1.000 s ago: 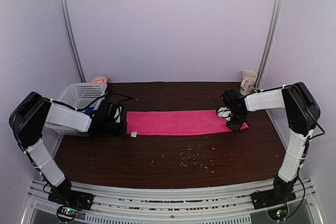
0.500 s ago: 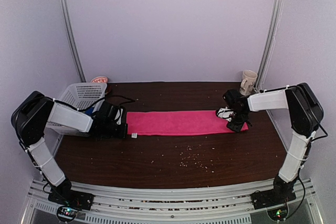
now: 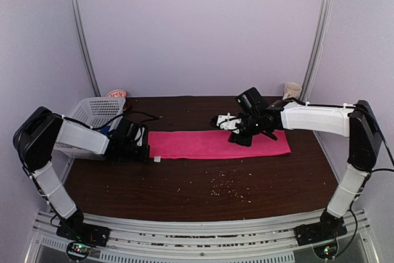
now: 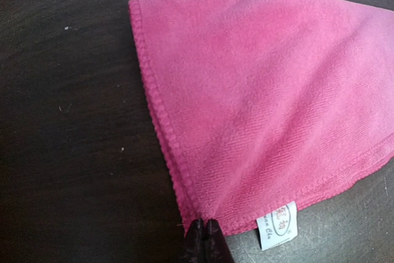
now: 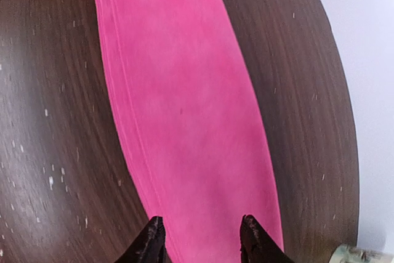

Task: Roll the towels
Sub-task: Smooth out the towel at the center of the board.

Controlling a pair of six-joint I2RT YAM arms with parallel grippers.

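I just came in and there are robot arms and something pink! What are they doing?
Two robot arms are working on a pink towel that lies flat in a long strip on the table. The left gripper is shut on the towel's left corner. The right gripper hovers open over the towel's right half and holds nothing. The towel is not rolled yet. A basket and a mug sit at the back corners.
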